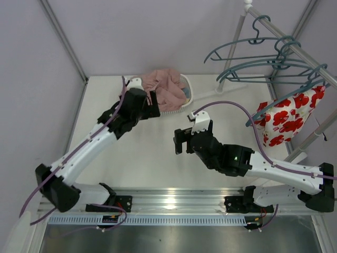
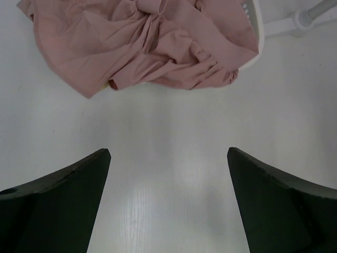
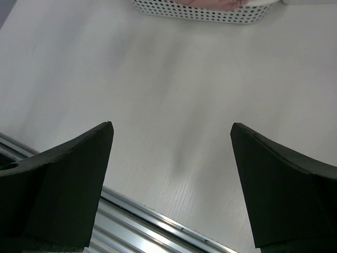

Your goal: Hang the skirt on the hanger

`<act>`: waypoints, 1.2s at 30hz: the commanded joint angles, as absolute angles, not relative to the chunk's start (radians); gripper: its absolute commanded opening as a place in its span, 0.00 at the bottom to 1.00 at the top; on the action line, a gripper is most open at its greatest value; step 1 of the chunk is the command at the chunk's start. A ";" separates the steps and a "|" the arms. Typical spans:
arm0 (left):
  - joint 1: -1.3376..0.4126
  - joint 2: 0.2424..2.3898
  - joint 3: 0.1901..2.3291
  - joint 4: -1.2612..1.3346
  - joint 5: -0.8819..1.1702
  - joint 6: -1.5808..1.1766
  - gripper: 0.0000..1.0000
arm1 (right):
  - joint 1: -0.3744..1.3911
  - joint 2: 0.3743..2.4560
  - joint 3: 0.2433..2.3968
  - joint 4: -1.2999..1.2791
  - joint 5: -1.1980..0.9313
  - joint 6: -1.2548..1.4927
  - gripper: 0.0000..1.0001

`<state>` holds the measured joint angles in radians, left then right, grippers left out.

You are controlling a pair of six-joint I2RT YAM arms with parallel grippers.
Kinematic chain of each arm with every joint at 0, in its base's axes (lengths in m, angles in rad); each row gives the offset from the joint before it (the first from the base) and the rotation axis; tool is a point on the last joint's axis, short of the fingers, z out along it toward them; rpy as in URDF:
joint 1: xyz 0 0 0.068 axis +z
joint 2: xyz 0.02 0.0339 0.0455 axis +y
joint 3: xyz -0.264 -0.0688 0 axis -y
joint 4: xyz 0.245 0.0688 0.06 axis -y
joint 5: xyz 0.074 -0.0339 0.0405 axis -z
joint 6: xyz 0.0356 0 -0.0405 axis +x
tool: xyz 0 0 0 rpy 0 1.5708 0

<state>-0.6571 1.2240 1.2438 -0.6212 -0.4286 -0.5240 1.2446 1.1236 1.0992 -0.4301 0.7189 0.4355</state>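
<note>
The white table (image 1: 158, 158) carries a white perforated basket (image 1: 188, 90) at its 12 o'clock edge. At 2 o'clock stands a white clothes rack (image 1: 234, 51), its metal bar (image 1: 300, 51) slanting down toward 3 o'clock. A white cloth with red flowers (image 1: 287, 118) hangs below that bar at 3 o'clock, over the table's edge. A ribbed aluminium beam (image 1: 174, 203) runs along the 6 o'clock edge.

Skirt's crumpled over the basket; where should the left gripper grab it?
Probably the bunched folds of the skirt spilling onto the table, facing the open left gripper. Come low from the near side; raised creases pinch easier than flat cloth.
</note>
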 commanded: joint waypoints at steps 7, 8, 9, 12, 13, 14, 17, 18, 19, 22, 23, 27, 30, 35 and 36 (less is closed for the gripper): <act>-0.520 1.678 1.664 -0.521 -0.368 -0.391 0.99 | 1.167 1.057 1.002 -0.316 0.687 0.502 0.99; -0.517 1.727 1.745 -0.535 -0.389 -0.367 1.00 | 1.149 1.052 0.996 -0.318 0.680 0.508 0.99; -0.509 1.774 1.782 -0.548 -0.418 -0.351 1.00 | 1.138 1.046 0.991 -0.318 0.672 0.524 0.99; -0.485 1.943 1.998 -0.592 -0.420 -0.307 0.96 | 1.109 1.026 0.957 -0.299 0.612 0.532 0.99; -0.477 2.006 2.022 -0.595 -0.408 -0.298 0.94 | 1.101 1.025 0.950 -0.293 0.608 0.534 0.99; -0.460 2.031 2.040 -0.586 -0.394 -0.293 0.92 | 1.089 1.022 0.940 -0.295 0.604 0.535 0.99; -0.433 2.098 2.075 -0.533 -0.367 -0.287 0.91 | 1.072 1.029 0.939 -0.307 0.591 0.546 0.99; -0.427 2.111 2.072 -0.523 -0.353 -0.284 0.90 | 1.062 1.031 0.939 -0.308 0.586 0.546 0.99; -0.422 2.134 2.071 -0.514 -0.332 -0.275 0.90 | 1.055 1.031 0.940 -0.305 0.574 0.545 0.99; -0.414 2.157 2.057 -0.494 -0.318 -0.253 0.87 | 1.037 1.037 0.937 -0.296 0.563 0.542 0.99; -0.413 2.167 2.051 -0.489 -0.318 -0.249 0.86 | 1.032 1.038 0.936 -0.293 0.554 0.538 0.99; -0.410 2.181 2.022 -0.453 -0.340 -0.226 0.79 | 0.996 1.057 0.934 -0.268 0.512 0.538 0.99; -0.394 2.189 2.005 -0.416 -0.356 -0.229 0.72 | 0.976 1.071 0.939 -0.262 0.485 0.537 0.99; -0.364 2.197 1.980 -0.367 -0.319 -0.235 0.46 | 0.966 1.078 0.937 -0.259 0.489 0.545 0.99; -0.361 2.197 1.971 -0.356 -0.305 -0.229 0.40 | 0.966 1.080 0.936 -0.259 0.494 0.548 0.99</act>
<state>-0.3885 2.1906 1.9842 -0.4278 -0.3279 -0.2466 0.9710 1.0786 0.9363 -0.3050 0.4980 0.5323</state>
